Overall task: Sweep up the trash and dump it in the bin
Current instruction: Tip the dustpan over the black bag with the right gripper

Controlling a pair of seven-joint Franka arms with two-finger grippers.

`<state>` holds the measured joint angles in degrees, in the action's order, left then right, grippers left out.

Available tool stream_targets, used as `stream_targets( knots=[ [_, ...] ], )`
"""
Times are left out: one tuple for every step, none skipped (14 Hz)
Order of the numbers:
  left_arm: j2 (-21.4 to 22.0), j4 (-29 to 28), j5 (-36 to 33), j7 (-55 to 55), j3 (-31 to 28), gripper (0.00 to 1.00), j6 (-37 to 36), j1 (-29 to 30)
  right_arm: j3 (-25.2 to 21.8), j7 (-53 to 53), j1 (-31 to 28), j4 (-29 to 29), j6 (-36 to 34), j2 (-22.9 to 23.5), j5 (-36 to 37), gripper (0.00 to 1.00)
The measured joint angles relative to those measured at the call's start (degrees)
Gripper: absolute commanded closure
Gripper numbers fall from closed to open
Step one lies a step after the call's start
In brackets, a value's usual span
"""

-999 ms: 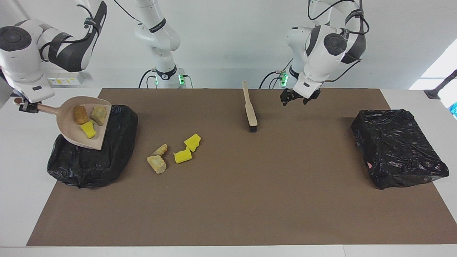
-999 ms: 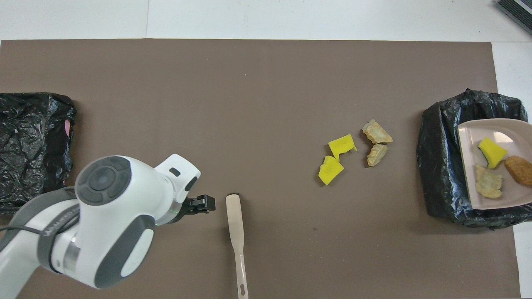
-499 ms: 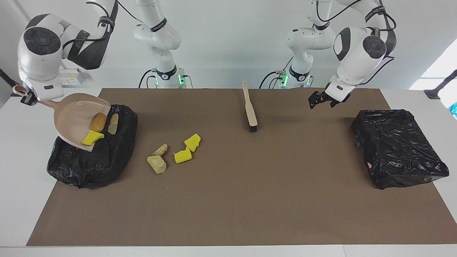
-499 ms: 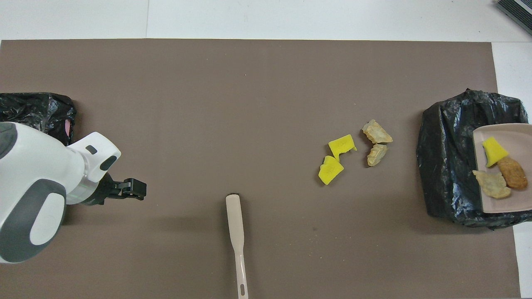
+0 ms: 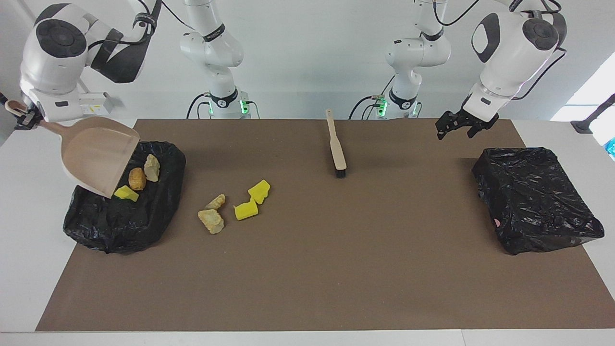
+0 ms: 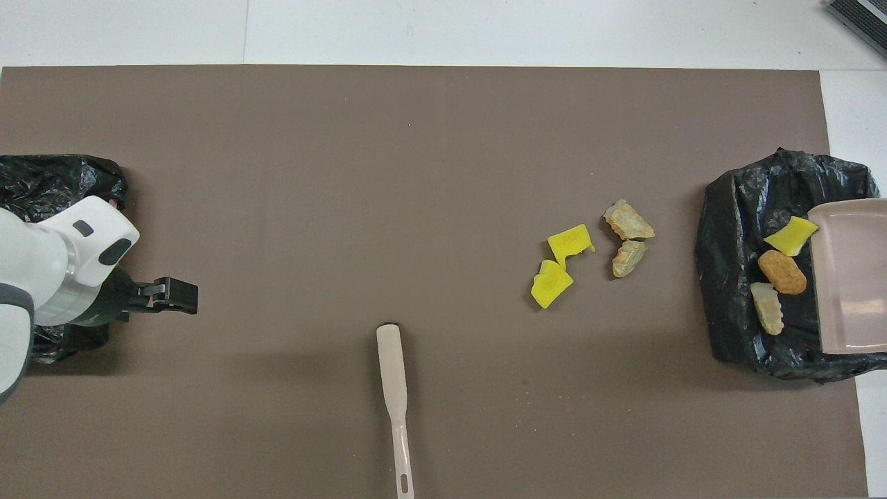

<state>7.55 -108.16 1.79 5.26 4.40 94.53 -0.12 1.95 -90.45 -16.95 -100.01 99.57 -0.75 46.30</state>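
Now the right gripper [image 5: 21, 117], fingers pinched on the handle, holds the dustpan [image 5: 93, 156] tipped steeply over the black bin [image 5: 125, 226] at nine o'clock on the mat in the facing view. Three trash pieces [image 5: 137, 178] lie on the bin's liner just under the pan's lip. Four more [image 5: 246, 210] sit on the mat at three o'clock from the bin. To finish the dump well, hold the lip low over the liner's middle so nothing rolls off. The left gripper [image 5: 456, 129], fingers spread, moves over the mat at two o'clock. The brush [image 5: 336, 144] lies at twelve.
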Motion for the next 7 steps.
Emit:
stream_targets(
  knots=[
    [-0.9, 2.0, -0.6, -0.1, 0.0, 0.0, -0.7, 0.0, -0.2, 0.0, 0.0, 0.0, 0.0, -0.4, -0.3, 1.0],
    [-1.7, 3.6, -0.7, -0.1, 0.1, 0.0, -1.2, 0.0, -0.3, 0.0, 0.0, 0.0, 0.0, -0.7, -1.1, 1.0],
    [-2.5, 5.3, -0.8, -0.1, 0.1, 0.0, -1.6, 0.0, -0.3, 0.1, -0.2, 0.2, 0.0, -1.0, -2.6, 1.0],
    [-3.3, 7.1, -0.8, -0.1, 0.1, 0.0, -2.4, 0.0, -0.3, 0.1, -0.7, 0.4, 0.0, -1.3, -4.1, 1.0],
    [-4.1, 8.9, -0.8, -0.1, 0.1, 0.0, -3.8, 0.0, -0.4, 0.1, -1.3, 0.6, 0.0, -1.5, -5.9, 1.0],
    [-4.7, 10.2, -0.8, -0.1, 0.1, 0.0, -5.0, 0.0, -0.5, 0.2, -1.8, 0.7, 0.0, -1.6, -7.8, 1.0],
    [-4.9, 10.5, -0.8, -0.2, 0.1, 0.0, -5.8, 0.0, -0.6, 0.5, -2.4, 0.8, 0.0, -1.7, -10.5, 1.0]
  ],
)
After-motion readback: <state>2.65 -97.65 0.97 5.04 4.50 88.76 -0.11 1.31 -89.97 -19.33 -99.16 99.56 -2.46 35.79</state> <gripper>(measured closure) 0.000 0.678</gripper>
